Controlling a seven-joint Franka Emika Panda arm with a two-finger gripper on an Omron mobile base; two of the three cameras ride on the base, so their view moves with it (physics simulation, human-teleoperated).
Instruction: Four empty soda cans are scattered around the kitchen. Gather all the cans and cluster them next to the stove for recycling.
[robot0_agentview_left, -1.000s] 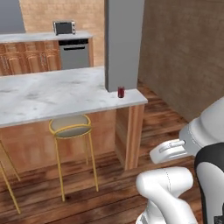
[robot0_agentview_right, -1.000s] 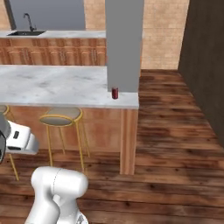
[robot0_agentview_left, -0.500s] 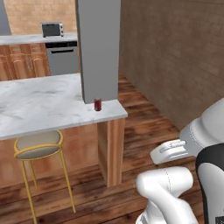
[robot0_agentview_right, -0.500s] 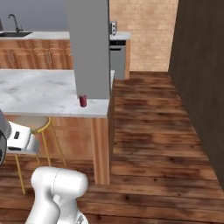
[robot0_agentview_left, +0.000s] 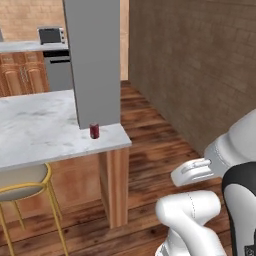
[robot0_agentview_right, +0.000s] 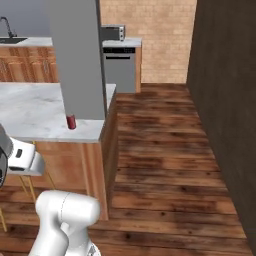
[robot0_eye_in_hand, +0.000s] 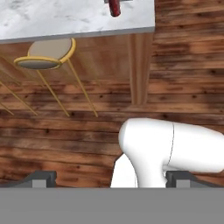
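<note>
Can (robot0_agentview_left: 94, 131) is standing on counter (robot0_agentview_left: 40, 130) near its corner, just in front of the grey pillar (robot0_agentview_left: 95, 60), centre-left of frame. Pincer (robot0_eye_in_hand: 111, 178) is sitting released, fingertips (robot0_eye_in_hand: 41, 177) wide apart, grasping nothing.

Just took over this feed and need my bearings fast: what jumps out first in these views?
A single red soda can stands upright on the marble island counter, close to its corner and right at the foot of a broad grey pillar. A gold-framed stool is tucked under the counter's edge. In the hand view the gripper is open and holds nothing, well short of the can.
</note>
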